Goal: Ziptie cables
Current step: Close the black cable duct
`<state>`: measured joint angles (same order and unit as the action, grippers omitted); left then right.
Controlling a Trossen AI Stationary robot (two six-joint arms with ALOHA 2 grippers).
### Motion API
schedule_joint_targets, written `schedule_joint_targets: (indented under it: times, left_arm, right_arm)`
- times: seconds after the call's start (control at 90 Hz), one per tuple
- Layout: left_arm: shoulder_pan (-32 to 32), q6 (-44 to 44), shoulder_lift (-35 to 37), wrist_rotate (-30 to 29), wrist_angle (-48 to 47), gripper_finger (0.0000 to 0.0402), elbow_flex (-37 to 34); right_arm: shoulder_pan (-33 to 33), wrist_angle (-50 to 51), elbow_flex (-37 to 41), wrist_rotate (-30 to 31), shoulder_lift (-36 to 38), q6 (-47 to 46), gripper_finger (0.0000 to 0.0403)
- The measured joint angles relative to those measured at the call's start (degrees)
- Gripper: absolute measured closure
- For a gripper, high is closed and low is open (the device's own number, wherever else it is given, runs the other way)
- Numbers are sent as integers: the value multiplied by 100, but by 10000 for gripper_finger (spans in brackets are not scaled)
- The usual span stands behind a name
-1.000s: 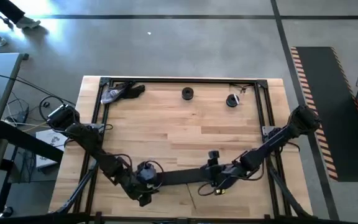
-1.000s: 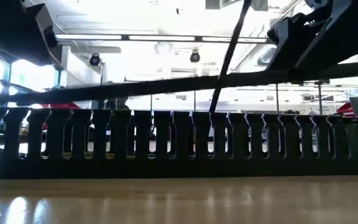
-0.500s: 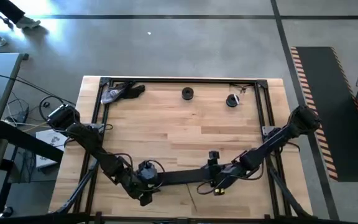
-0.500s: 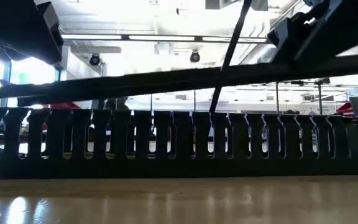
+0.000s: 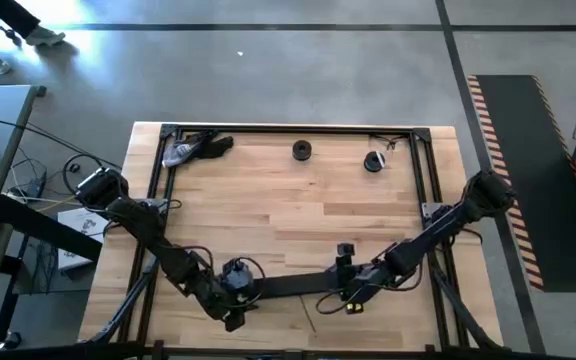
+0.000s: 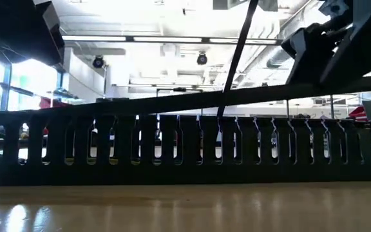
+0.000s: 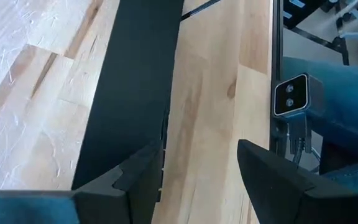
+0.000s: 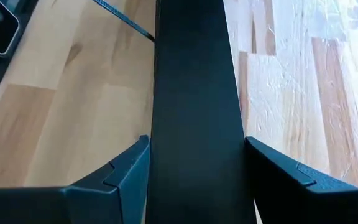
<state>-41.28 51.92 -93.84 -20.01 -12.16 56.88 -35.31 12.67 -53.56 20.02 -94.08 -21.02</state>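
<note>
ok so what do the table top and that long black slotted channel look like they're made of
The table top looks like pale wood, joined in strips, with visible grain; the low view shows a soft sheen, so probably sealed. The slotted channel looks like moulded black plastic, matte, with evenly cut slots and thin fingers along its wall; painted metal can't be ruled out.

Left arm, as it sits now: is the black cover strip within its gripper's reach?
Probably yes. The left gripper is open at one end of the black cover strip, with the strip's edge beside it and nothing between them. The right gripper holds the other end.
</note>
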Motion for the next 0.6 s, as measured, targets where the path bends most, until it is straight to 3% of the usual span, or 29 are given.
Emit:
schedule_joint_targets:
  times: [0.178, 0.6]
  left_arm:
    - [0, 28, 0, 69, 4, 210, 0]
    - [-2, 51, 0, 53, -366, 210, -4]
  right_arm:
    - [76, -342, 2, -108, 81, 22, 197]
    - [78, 0, 4, -232, 74, 5, 197]
